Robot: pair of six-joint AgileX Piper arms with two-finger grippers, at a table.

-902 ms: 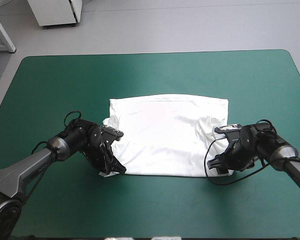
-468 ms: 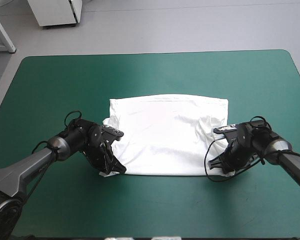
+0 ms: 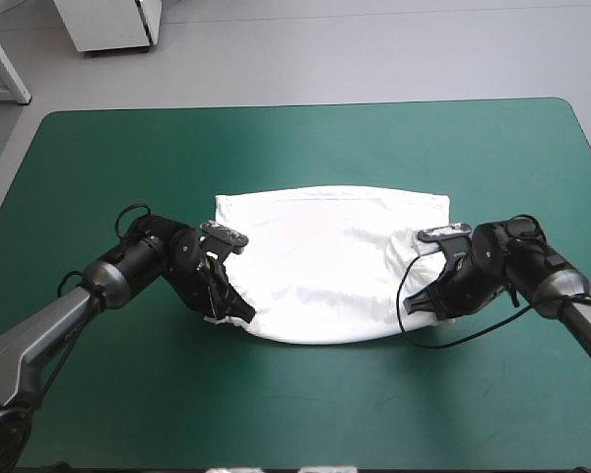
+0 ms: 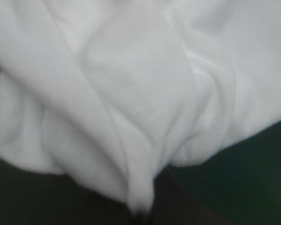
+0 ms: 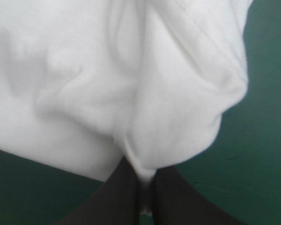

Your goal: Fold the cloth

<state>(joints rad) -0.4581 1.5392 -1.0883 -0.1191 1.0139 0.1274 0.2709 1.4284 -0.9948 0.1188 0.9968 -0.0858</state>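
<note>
The white T-shirt (image 3: 330, 261) lies partly folded in the middle of the teal-green table, its near edge lifted into a curve. My left gripper (image 3: 229, 313) is shut on the T-shirt at its near left corner; in the left wrist view the T-shirt (image 4: 131, 93) hangs in folds from a pinch at my left gripper (image 4: 139, 214), which it mostly hides. My right gripper (image 3: 426, 304) is shut on the T-shirt at its near right corner. There the black fingers (image 5: 119, 197) of my right gripper (image 5: 145, 206) meet with the T-shirt (image 5: 107, 79) pinched between them.
Bare teal-green cover (image 3: 305, 404) stretches between the T-shirt and the table's near edge, and more lies beyond its far edge (image 3: 305, 148). A white cabinet (image 3: 108, 25) stands on the floor past the far left corner.
My right gripper has shut on the T-shirt's near right corner. Both grippers have moved up and away from the near edge, raising the shirt's near hem off the table.
</note>
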